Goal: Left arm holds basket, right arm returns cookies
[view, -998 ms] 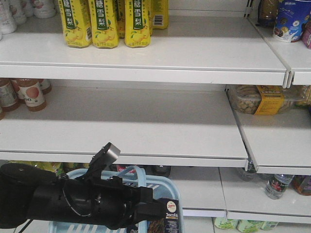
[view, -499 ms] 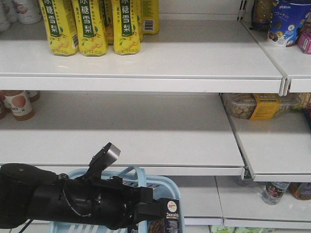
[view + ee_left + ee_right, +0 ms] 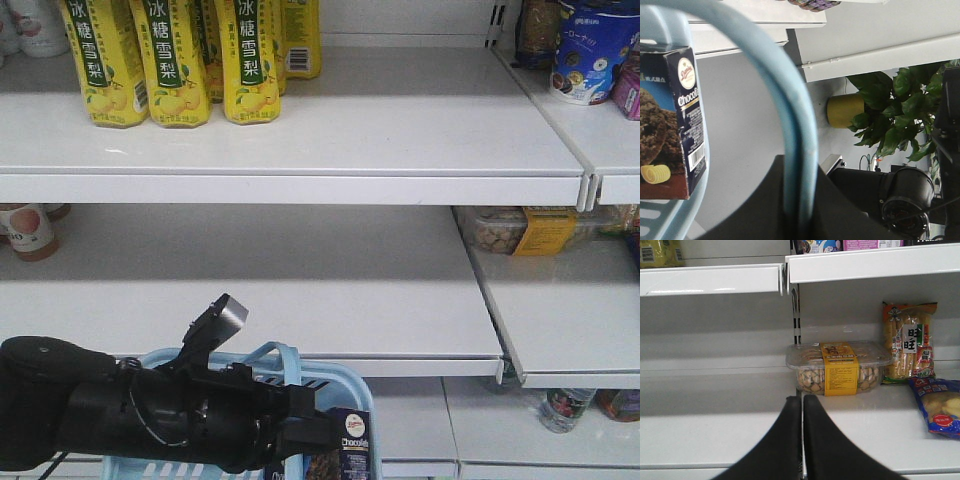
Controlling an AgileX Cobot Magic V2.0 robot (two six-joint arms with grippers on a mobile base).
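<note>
1. Grip, left: the left gripper (image 3: 800, 215) is clamped on the basket (image 3: 345, 385) handle (image 3: 799, 125), which runs down into its dark body. The fingertips show dark and blurred on both sides of it in the wrist view.
2. The left arm (image 3: 150, 410) lies across the basket in the front view and hides most of its near side and interior.
3. The cookies (image 3: 351, 450) stand upright inside the basket at its right end. Only the top of the carton shows in the front view, and the wrist view cuts off its left face.
4. Right gripper (image 3: 802, 399): the fingers are pressed together with nothing between them. It points over the middle shelf (image 3: 715, 430), toward a clear tub (image 3: 840, 367) with a yellow label.
5. A tall bag (image 3: 907, 340) stands just right of the tub. A blue bag (image 3: 940, 407) lies in front of it, cut off at the right edge, and its print is unreadable.
6. Yellow bottles (image 3: 170, 60) stand on the upper shelf (image 3: 350, 150), their caps out of frame.
7. Black equipment (image 3: 905, 195) at the lower right of the left wrist view cannot be identified. A plant (image 3: 900, 100) stands behind it.
</note>
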